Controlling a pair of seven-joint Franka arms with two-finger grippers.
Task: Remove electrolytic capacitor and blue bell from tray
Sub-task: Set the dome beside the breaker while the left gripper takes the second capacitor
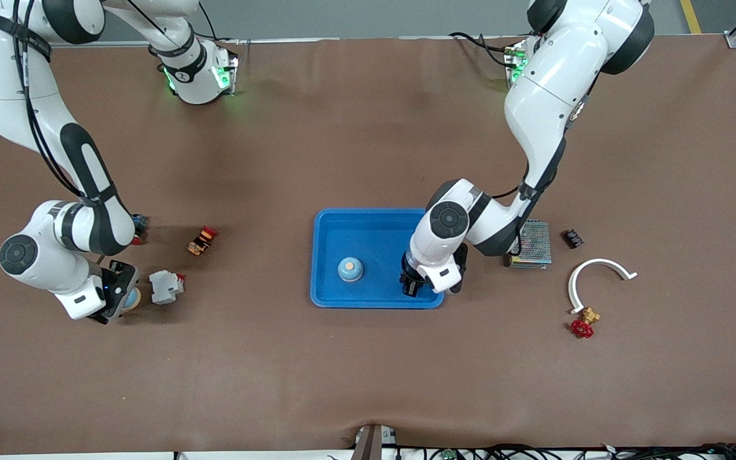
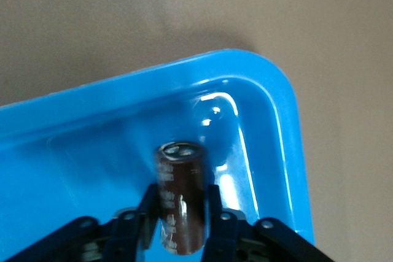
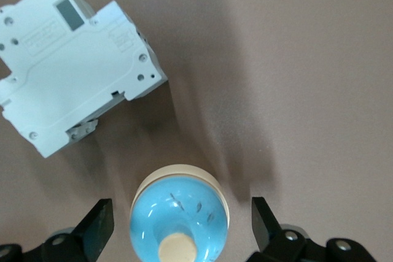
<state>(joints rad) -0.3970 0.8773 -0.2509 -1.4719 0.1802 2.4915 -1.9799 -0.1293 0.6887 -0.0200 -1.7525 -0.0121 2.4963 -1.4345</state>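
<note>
A blue tray sits in the middle of the brown table. The left gripper is down inside the tray, at the corner toward the left arm's end and nearer the front camera. Its two fingers are closing on a dark capacitor, one finger on each side. The capacitor is a little can with a shiny top, and it sits tilted between the fingers over the tray floor. A small blue bell with a tan knob on top stands in the tray too, near the left gripper but not touching it. The right gripper is low over the table near the right arm's end. Its fingers are spread wide apart. A second blue bell stands between them on the table, and the fingers do not touch it. A white breaker lies just beside that bell. A small red and yellow part lies farther from the front camera than the breaker. Toward the left arm's end lie a metal box, a small dark part, a white curved piece and a red valve.
</note>
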